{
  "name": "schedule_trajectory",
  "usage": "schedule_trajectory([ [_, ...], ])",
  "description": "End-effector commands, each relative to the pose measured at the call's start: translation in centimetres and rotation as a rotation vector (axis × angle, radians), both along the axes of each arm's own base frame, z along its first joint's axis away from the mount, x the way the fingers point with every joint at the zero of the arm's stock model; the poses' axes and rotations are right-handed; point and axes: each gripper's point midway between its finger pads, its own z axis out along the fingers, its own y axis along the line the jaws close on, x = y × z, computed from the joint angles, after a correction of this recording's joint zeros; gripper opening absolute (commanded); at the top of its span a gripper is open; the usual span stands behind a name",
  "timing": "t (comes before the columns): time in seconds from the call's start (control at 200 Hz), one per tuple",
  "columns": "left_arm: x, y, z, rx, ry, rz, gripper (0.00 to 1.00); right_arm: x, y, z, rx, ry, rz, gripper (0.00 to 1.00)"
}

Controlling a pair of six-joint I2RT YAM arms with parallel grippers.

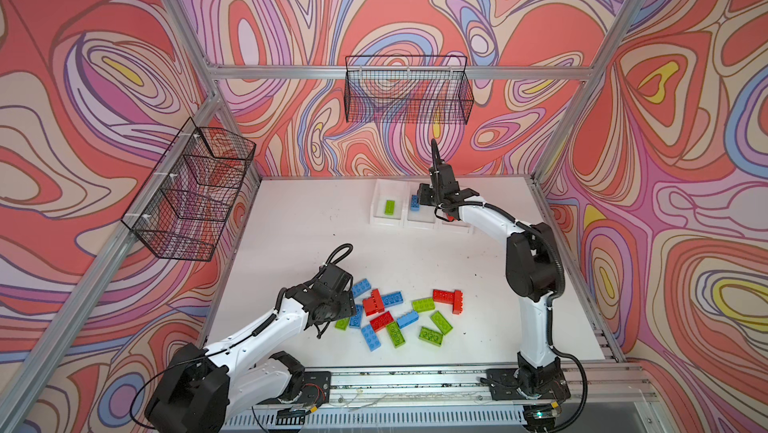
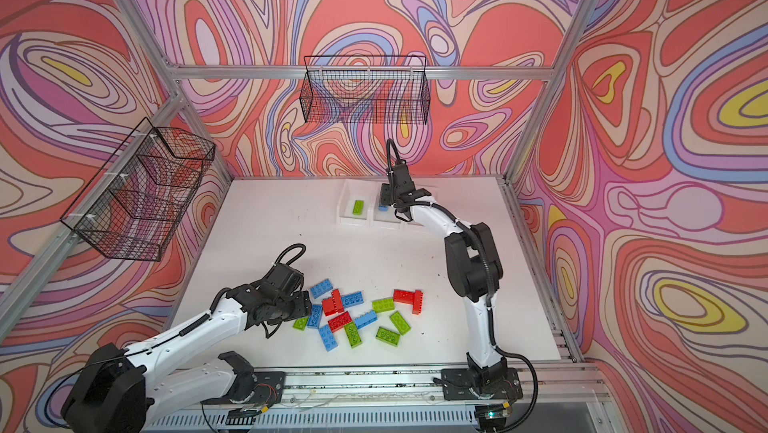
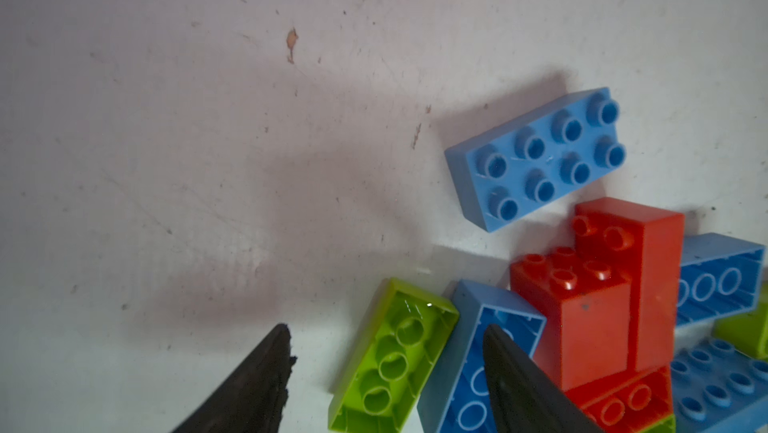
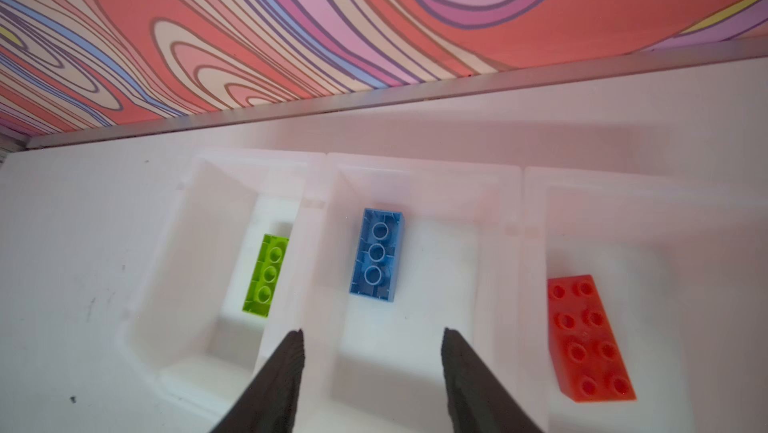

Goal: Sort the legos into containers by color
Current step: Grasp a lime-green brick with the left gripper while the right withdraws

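swirly pink walls round a white bench (image 1: 291, 235). legos (image 1: 405, 318) piled near its front edge, containers (image 4: 424, 169) by the far edge. left gripper (image 3: 387, 329) spread empty over a lime lego (image 3: 390, 360). right gripper (image 4: 372, 331) spread empty above the middle container, blue lego (image 4: 376, 256) lying inside.

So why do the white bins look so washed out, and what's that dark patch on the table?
Right wrist view: the bins are overexposed, their rims fading into the table. Left wrist view: the patch is a soft-edged shadow on the tabletop, and the green brick glints at its edge.
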Motion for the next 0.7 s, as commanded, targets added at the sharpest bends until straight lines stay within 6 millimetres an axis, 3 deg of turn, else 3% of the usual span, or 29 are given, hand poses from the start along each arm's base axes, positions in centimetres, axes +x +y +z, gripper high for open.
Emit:
schedule_trajectory([
  [0.0,-0.7,0.8,-0.3,0.029,0.018,0.027,0.74,-0.8,-1.1,1.7,0.004,-0.048,-0.021,0.56],
  [0.2,-0.8,0.5,-0.3,0.021,0.02,0.008,0.7,-2.3,-1.7,1.2,-0.003,-0.033,-0.025,0.55],
  [0.235,-1.7,1.0,-1.4,0.04,0.048,0.009,0.7,-2.4,-1.8,1.0,-0.004,-0.027,-0.025,0.54],
  [0.691,-2.9,1.6,-2.9,0.038,0.075,0.031,0.61,-2.8,-1.7,-0.6,0.0,0.008,-0.021,0.52],
])
